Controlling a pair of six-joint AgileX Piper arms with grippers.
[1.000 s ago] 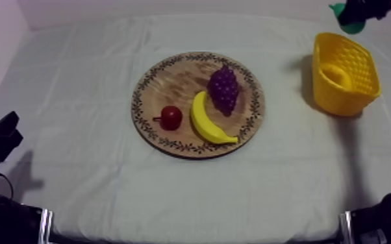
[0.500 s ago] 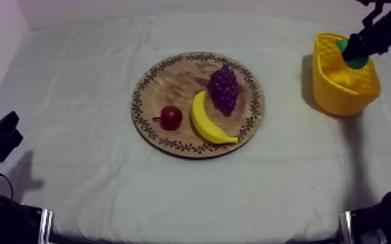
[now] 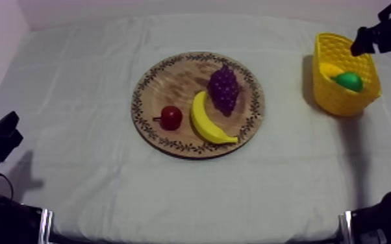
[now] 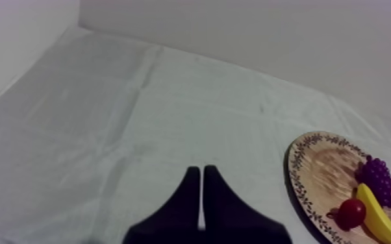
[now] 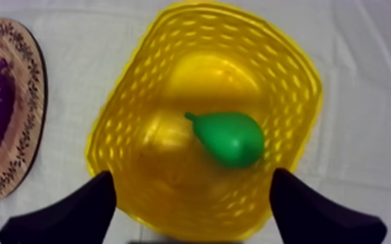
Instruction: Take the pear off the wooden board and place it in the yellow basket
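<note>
The green pear (image 3: 349, 80) lies inside the yellow basket (image 3: 365, 97) at the table's right; from above it rests on the basket floor (image 5: 230, 138). My right gripper (image 3: 358, 46) hovers over the basket's far rim, open and holding nothing, its fingers (image 5: 75, 211) spread wide across the basket (image 5: 289, 78). The round wooden board (image 3: 172, 81) in the middle carries a banana (image 3: 208, 121), grapes (image 3: 224, 87) and a small red fruit (image 3: 170, 117). My left gripper (image 4: 201, 178) is shut over bare cloth, left of the board (image 4: 318, 169).
The board with its fruit sits mid-table, well left of the basket. Open cloth surrounds both. The table's front edge runs along the bottom of the top view, with my arms' bases at both lower corners.
My right gripper carried the pear down over the basket and let it go. The pear now lies in the basket. The left arm stayed still.
</note>
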